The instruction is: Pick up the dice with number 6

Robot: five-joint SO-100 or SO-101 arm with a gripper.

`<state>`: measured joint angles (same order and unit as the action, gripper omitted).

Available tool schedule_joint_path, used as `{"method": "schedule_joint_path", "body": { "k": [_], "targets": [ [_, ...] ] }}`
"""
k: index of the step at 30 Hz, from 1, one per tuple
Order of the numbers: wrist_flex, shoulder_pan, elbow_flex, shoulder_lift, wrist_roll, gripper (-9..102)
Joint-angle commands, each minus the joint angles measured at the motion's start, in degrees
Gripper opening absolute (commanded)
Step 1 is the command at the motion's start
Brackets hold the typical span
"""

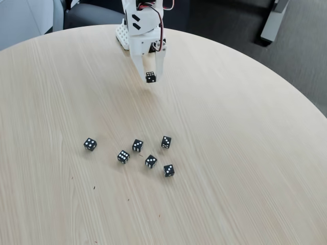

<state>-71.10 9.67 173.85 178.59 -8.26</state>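
Observation:
In the fixed view my white gripper (pixel 151 76) hangs above the far part of the round table, shut on a small black die (pixel 150 77) with white pips. That held die is the dice with number 6; it is lifted off the wood, and its faces are too small to count. Several other black dice lie on the table nearer the camera, well apart from the gripper: one at the left (pixel 90 144) and a loose cluster around the middle (pixel 150 161).
The light wooden round table (pixel 245 153) curves away at the right and far edges. Dark floor and a chair base lie beyond the far rim. Wide bare wood surrounds the dice cluster.

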Motion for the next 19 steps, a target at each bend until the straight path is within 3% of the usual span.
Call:
{"method": "schedule_joint_path", "body": {
  "k": [1, 19],
  "targets": [
    [-0.2, -0.4, -0.1, 0.4, -0.4, 4],
    [-0.2, -0.1, -0.1, 0.4, -0.4, 4]
  ]
}}
